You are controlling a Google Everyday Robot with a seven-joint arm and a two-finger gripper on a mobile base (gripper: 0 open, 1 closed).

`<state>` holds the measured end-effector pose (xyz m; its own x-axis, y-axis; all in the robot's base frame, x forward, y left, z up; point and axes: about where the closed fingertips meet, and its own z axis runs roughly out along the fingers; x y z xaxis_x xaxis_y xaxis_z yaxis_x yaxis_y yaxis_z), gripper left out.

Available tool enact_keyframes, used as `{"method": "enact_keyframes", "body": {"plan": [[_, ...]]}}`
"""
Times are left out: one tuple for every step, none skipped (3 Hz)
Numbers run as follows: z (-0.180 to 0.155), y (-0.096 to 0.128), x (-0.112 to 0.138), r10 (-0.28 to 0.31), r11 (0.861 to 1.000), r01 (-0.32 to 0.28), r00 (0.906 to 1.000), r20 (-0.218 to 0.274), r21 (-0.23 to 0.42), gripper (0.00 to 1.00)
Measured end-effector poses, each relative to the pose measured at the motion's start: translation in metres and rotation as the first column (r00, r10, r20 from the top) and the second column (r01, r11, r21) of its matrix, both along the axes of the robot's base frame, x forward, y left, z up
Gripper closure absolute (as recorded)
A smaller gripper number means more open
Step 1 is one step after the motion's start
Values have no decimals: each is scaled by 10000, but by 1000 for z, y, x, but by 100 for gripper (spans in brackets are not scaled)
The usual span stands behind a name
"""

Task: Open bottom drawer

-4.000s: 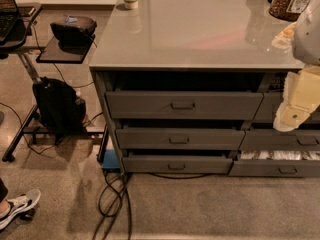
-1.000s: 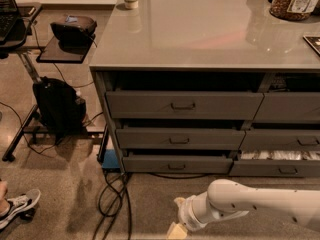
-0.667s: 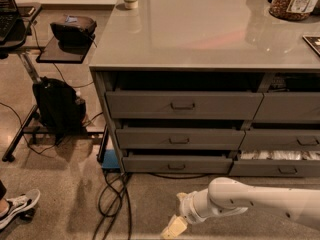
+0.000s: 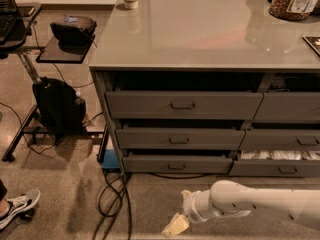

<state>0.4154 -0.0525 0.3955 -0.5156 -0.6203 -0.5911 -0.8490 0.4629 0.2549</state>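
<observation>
Cream tool (image 4: pixel 175 226) still before bottom drawer (image 4: pixel 176 164)

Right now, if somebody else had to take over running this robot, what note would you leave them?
Gripper: low over the floor, in front of the cabinet, below the bottom drawer and clear of it.
Bottom drawer: lowest in the left stack, not pulled out; its handle sits at the centre of the front, untouched.
Done: nothing on the drawer itself.
Left: probably lift the gripper to the handle, take hold, and pull the drawer out.
</observation>
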Motion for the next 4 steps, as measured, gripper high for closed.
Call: {"method": "enact_keyframes", "body": {"plan": [[-10,-41,28,-857,9898,972,9902,1103,-1043,0],[-14,-75,58,-1087,9792,1440,9672,2298,-1428,0],[-30,-98,83,-883,9838,1316,9466,3100,-1216,0],[-60,-109,87,-758,9948,929,9502,3022,-427,0]]}}
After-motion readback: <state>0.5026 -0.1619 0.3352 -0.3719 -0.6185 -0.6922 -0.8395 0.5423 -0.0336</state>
